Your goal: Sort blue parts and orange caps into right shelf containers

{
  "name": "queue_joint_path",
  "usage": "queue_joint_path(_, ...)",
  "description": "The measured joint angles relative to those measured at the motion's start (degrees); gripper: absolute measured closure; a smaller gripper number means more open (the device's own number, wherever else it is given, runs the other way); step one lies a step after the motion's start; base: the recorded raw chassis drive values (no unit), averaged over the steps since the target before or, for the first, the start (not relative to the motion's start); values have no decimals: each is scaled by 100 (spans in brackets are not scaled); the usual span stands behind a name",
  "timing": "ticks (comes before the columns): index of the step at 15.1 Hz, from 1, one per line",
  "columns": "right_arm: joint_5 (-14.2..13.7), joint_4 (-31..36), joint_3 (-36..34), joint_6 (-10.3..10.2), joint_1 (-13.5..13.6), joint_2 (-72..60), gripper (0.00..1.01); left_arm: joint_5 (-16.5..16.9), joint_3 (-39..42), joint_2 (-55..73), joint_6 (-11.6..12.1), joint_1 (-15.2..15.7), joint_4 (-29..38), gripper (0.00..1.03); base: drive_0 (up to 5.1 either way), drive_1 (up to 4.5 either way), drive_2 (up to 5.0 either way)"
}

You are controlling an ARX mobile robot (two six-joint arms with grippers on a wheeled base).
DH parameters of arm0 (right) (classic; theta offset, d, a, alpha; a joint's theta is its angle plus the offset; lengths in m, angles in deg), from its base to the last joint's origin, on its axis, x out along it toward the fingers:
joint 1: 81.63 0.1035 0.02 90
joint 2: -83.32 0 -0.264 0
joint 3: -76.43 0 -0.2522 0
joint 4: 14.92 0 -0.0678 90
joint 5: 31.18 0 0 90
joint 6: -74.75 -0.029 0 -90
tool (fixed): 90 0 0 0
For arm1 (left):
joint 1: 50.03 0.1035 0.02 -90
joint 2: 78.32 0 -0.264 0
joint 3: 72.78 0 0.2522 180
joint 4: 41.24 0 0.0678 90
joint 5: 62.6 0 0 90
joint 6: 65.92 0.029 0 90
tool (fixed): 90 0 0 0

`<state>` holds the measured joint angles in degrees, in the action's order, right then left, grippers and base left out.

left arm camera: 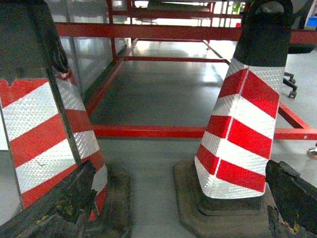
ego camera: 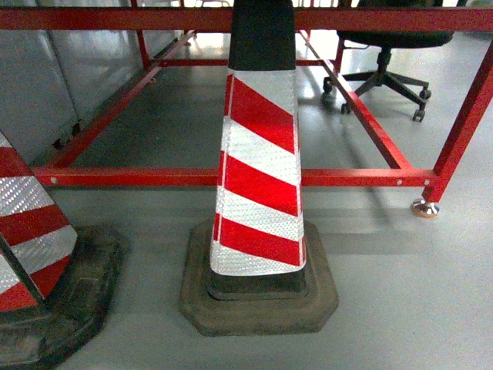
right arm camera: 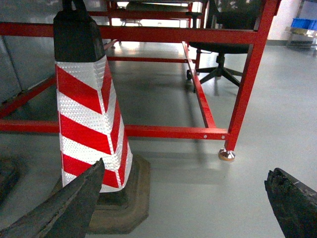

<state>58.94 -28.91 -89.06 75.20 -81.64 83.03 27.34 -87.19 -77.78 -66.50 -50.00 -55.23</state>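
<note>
Head view gives you two cones: one cut off at the left edge [ego camera: 35,254], and one standing upright in the middle [ego camera: 260,169], striped red and white with a black top on a dark rubber base. Behind them runs one red frame [ego camera: 370,177] of floor rails and posts, with a single metal foot [ego camera: 424,207] at its right corner. One black chair [ego camera: 385,46] stands outside the frame, top right. You see neither gripper in this view, and no crates.

In the left wrist view you again count two cones, one close on the left and one on the right. The left gripper [left arm camera: 181,171] has its two dark, worn fingers [left arm camera: 59,208] at the bottom corners. They are spread wide, with only floor and cone base showing between them, so it holds nothing.

In the right wrist view you count one cone on the left, then the red frame, the foot and the chair. The right gripper [right arm camera: 185,168] is also spread wide and holds nothing. The blue crates [right arm camera: 302,22] show here, far off at the top right edge behind the frame post, well apart from both grippers. They are too small for you to count, and you cannot tell which way they point or how their long axis lies.
</note>
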Motion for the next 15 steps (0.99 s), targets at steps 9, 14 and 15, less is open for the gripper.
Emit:
queue_joint_path(9, 0, 0, 0, 0, 0, 0, 3, 0, 0, 0, -2, 0, 0, 5, 0, 0, 0)
queue_joint_path(14, 0, 0, 0, 0, 0, 0, 3, 0, 0, 0, -2, 0, 0, 5, 0, 0, 0)
queue_joint_path(15, 0, 0, 0, 0, 0, 0, 3, 0, 0, 0, -2, 0, 0, 5, 0, 0, 0)
